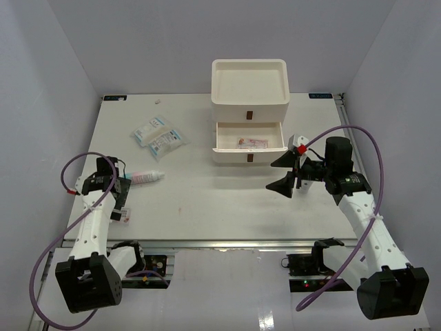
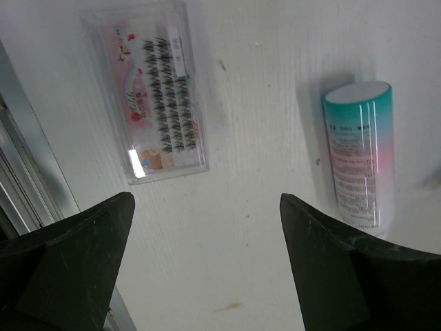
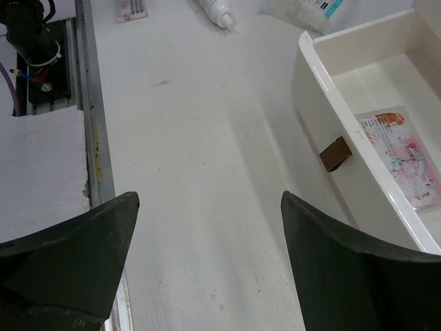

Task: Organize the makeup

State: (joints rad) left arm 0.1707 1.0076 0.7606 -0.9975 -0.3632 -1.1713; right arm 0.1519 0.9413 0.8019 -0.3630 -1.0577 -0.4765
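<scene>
My fingers (image 2: 62,269) look matt black plastic, the case (image 2: 148,93) clear glossy plastic, the tube (image 2: 360,155) shiny, the table (image 2: 255,234) matt and finely ribbed.

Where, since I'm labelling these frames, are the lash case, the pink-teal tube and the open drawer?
lash case (image 2: 148,89): left wrist view, middle of its clear lid.
pink-teal tube (image 2: 360,158): left wrist view, mid-body, on the printed label.
open drawer (image 1: 231,156): top view, white front wall, left part.

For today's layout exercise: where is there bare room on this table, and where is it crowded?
Bare: the middle of the table, between tube and right gripper, before the open drawer. Crowded: the left, with packets, tube and lash case.
</scene>
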